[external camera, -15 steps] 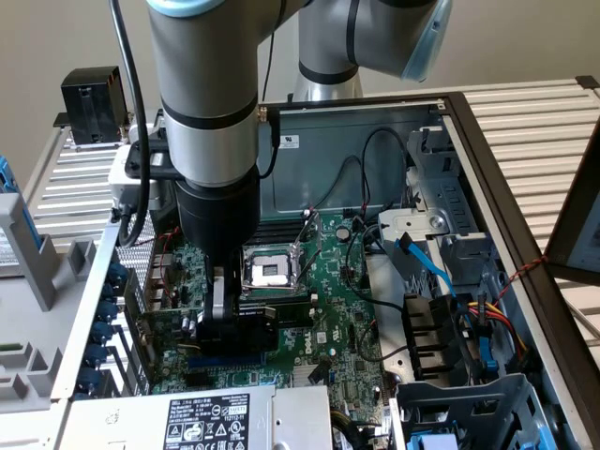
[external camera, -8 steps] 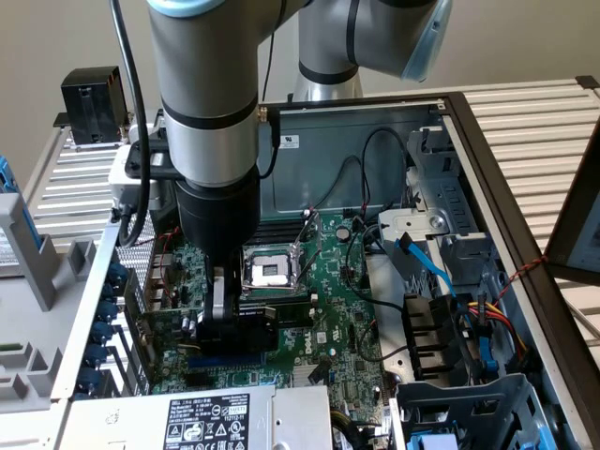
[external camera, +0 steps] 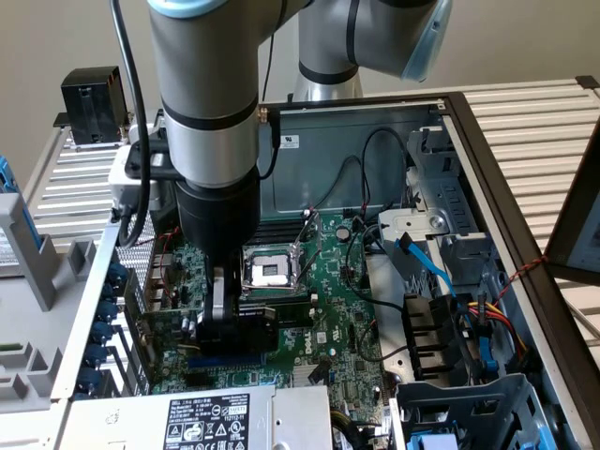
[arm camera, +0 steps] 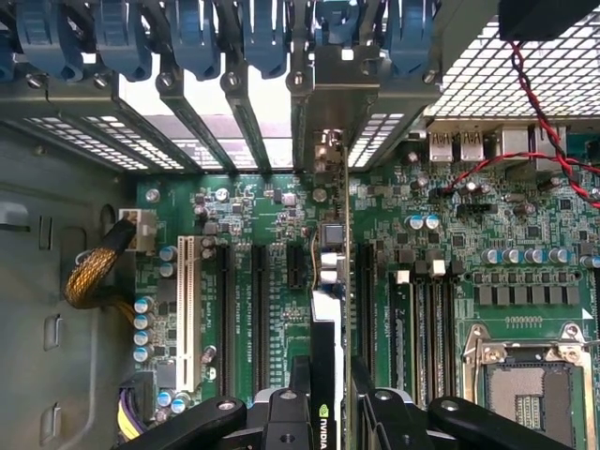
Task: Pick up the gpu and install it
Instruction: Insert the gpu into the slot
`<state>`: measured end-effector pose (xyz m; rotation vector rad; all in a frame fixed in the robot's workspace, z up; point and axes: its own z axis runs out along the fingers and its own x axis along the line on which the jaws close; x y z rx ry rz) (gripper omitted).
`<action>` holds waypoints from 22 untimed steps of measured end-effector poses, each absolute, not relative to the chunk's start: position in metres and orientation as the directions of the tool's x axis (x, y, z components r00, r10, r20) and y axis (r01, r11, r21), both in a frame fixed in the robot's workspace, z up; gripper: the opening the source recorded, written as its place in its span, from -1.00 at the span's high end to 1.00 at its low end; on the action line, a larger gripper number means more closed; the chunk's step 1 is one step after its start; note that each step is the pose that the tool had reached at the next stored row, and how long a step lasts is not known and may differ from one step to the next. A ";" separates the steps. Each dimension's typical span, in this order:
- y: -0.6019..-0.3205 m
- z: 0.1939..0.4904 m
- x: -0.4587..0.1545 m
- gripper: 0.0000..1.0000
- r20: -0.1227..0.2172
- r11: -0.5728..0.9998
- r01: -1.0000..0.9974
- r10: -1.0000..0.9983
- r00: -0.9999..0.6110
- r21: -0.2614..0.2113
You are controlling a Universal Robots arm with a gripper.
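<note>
Inspection found the gripper lowered inside the open computer case, over the expansion-slot area of the motherboard. Its jaws were partly closed, one finger on each face of the gpu, which was clamped between them.

The gpu stood on its long edge, upright on the board. In the wrist view it appeared edge-on, running between two long black expansion slots toward the rear panel. Its metal end bracket sat at a rear slot opening, below the row of blue retention clips. Whether the card's connector edge was fully seated in a slot could not be determined.

In the exterior view the CPU socket lay just beside the gripper, on the exterior view's right. A white slot lay well apart from the card. A red-and-black twisted wire crossed the board near the rear ports.
</note>
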<state>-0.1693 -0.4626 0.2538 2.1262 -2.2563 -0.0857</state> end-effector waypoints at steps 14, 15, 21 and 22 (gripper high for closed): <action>-0.462 0.253 -0.169 0.47 -0.008 0.059 -0.996 -0.998 -0.060 0.073; -0.462 0.253 -0.169 0.47 -0.008 0.059 -0.996 -0.998 -0.060 0.074; -0.462 0.255 -0.169 0.47 -0.007 0.059 -0.995 -0.998 -0.060 0.078; -0.462 0.255 -0.169 0.47 -0.006 0.059 -0.995 -0.998 -0.060 0.079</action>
